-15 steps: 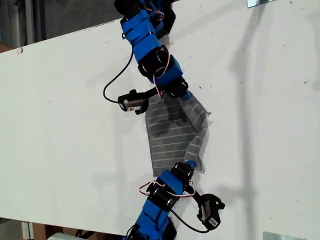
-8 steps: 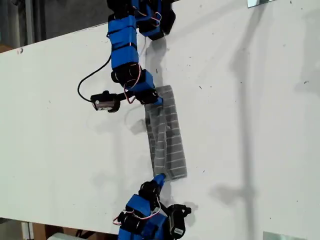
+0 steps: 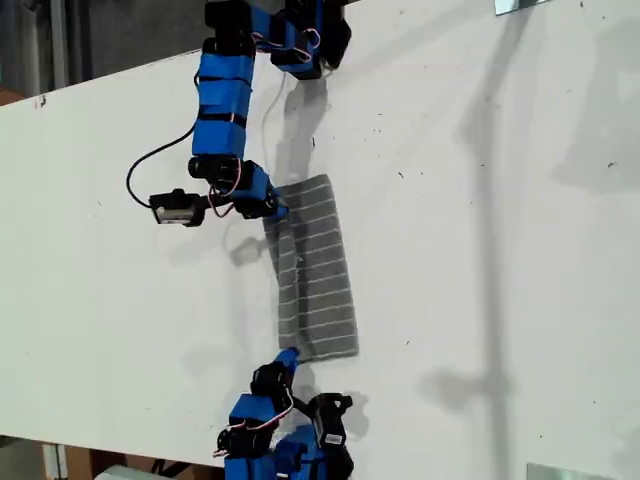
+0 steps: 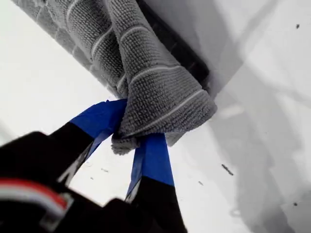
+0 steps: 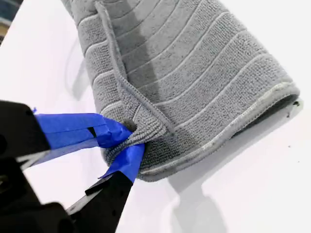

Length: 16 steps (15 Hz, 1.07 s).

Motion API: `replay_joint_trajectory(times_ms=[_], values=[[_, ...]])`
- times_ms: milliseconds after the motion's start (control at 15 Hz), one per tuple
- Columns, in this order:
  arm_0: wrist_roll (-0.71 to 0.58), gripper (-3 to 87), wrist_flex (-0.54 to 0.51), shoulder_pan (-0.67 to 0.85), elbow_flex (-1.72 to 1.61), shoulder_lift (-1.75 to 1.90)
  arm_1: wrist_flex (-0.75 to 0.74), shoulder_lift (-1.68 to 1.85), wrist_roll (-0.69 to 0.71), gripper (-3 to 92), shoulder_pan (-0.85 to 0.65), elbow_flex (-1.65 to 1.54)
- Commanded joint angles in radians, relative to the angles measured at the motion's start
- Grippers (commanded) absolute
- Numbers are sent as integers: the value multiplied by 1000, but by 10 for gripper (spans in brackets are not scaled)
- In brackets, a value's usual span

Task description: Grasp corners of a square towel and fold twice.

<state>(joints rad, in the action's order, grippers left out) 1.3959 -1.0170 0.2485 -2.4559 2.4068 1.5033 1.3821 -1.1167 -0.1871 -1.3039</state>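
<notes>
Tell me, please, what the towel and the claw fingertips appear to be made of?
The towel: soft looped microfibre or terry, matte grey, nubbly pile with white woven stripes. Claw fingertips: dark, probably plastic, wrapped in matte blue tape with wrinkled edges.

So the soft grey terry towel with thin white stripes (image 3: 315,270) is folded over into a long narrow strip, layers doubled up, running lengthwise between the two arms in the exterior view. It's stretched fairly straight, with one long side showing a rounded fold and the other showing stacked hemmed edges. Up close, the corner tips (image 4: 127,141) at one end are bunched and rumpled together, and the corners at the other end (image 5: 141,138) are gathered into a little pinch too, stitched hem visible.
</notes>
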Motion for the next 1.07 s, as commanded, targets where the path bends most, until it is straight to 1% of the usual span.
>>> replay_joint_trajectory(times_ms=[0,67,133,333,467,667,1000], values=[[-55,-4,25,97,98,-126,-17,-8,43,-1,-84,-8],[-63,-4,26,123,133,-195,-26,-35,58,-1,-118,-20],[-61,-4,6,123,178,-241,-18,-48,61,-1,-127,-20],[-46,-4,-103,44,325,-311,17,38,58,-1,-57,-38],[-25,-4,-118,-37,342,-314,38,80,55,-1,-6,-101],[54,-4,-71,-160,302,-314,41,86,14,-1,98,-167],[212,-4,57,-296,172,-313,49,81,-29,-1,195,-170]])
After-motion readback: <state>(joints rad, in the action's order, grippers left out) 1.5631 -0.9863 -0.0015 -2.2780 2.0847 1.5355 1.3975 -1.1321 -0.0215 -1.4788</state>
